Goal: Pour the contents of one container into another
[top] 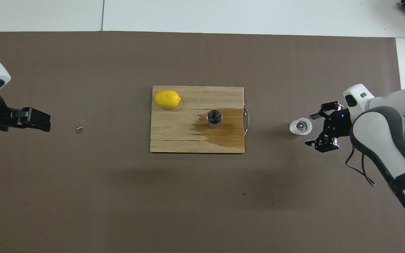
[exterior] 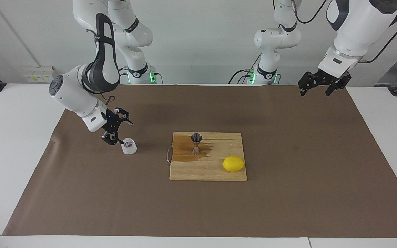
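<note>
You're past the pour by the look of it: jigger [exterior: 196, 143] sits in a wet patch on the board [exterior: 215, 174], tumbler [exterior: 129, 146] stands on the mat toward the right arm's end, right gripper [exterior: 116, 128] spread just beside it, left gripper [exterior: 317, 82] waits, fingers spread.

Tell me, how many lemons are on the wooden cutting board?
1. The lemon lies on the cutting board, at its corner toward the left arm's end, farther from the robots than the jigger. None seems hidden.
</note>
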You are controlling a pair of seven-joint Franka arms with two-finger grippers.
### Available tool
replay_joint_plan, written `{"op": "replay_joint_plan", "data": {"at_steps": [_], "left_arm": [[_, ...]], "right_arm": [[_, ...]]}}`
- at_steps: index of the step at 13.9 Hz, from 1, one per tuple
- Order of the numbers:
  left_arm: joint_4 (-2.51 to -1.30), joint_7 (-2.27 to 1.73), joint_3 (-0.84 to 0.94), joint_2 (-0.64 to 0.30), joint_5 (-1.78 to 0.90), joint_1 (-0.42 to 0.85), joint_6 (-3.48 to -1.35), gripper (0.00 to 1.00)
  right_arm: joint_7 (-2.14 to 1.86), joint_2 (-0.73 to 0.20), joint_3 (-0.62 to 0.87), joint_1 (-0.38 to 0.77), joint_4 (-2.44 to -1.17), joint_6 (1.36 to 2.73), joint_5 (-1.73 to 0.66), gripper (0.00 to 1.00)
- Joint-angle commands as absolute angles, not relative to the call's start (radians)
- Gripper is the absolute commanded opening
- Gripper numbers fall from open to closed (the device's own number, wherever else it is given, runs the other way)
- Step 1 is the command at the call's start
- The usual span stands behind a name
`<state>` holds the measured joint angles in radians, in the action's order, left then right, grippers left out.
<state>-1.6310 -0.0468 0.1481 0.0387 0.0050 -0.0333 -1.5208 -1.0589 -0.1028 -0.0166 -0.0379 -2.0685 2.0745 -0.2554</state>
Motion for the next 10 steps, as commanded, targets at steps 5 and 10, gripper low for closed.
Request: {"op": "replay_joint_plan", "data": {"at_steps": [5, 10], "left_arm": [[-1.661, -0.052, 0.146, 0.067, -0.006, -0.037, -1.517, 1.0], [-1.66, -0.052, 0.146, 0.067, -0.006, -0.037, -1.517, 1.0]], "right_arm": [[-0.431, 0.021, -0.006, 0.034, -2.049, 1.896, -0.02, 1.0], [0.034, 0.129, -0.011, 0.074, -1.889, 1.628, -0.011, 1.0]]}}
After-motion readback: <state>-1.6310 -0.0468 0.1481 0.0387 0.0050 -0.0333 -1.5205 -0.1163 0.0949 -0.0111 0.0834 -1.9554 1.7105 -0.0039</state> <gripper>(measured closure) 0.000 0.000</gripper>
